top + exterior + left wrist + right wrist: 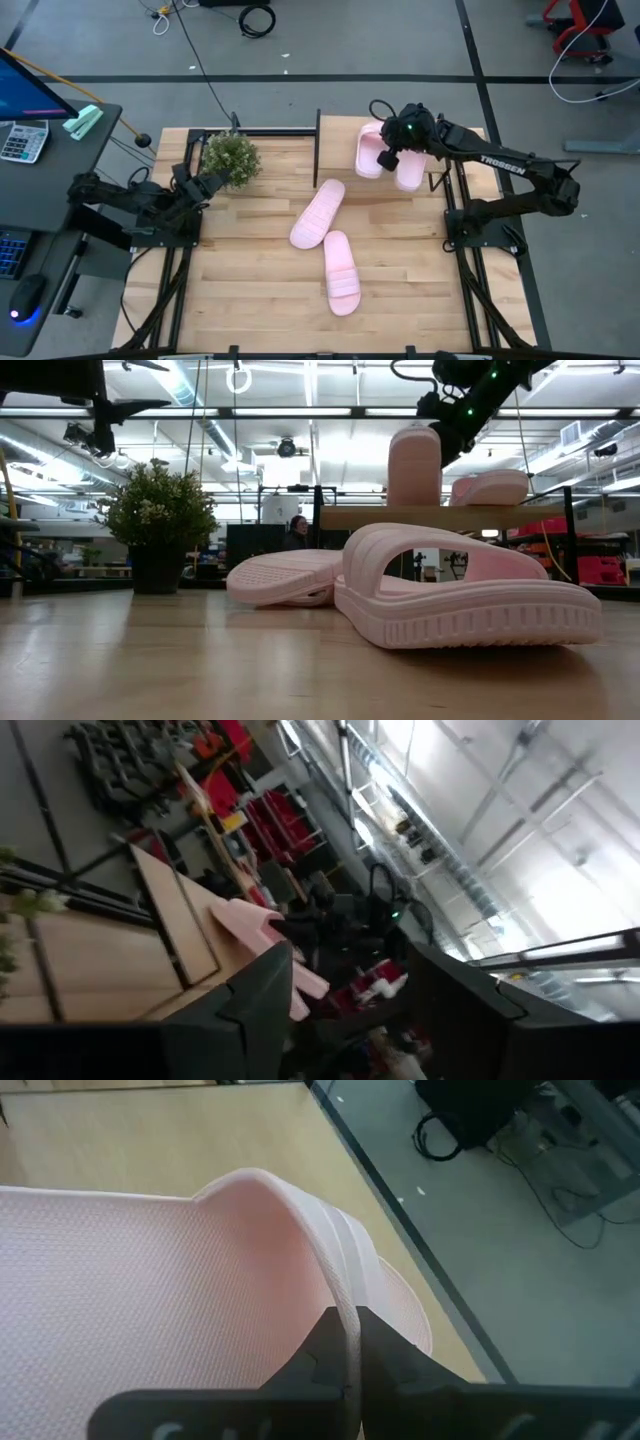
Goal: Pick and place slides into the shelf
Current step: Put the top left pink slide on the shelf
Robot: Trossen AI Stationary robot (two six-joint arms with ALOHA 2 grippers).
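Lettering "TROSSEN" on right arm [500, 165], seemingly

This is a big lab. It has long ceiling lights [300, 410], red tool carts [280, 820] and floor cables [255, 18].

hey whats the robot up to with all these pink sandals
The right gripper has its fingers pinched on the strap of a pink slide, holding it on end over the shelf, where another slide already lies. Two more slides lie on the table, waiting. The left gripper hangs by the potted plant with its fingers apart, holding nothing.
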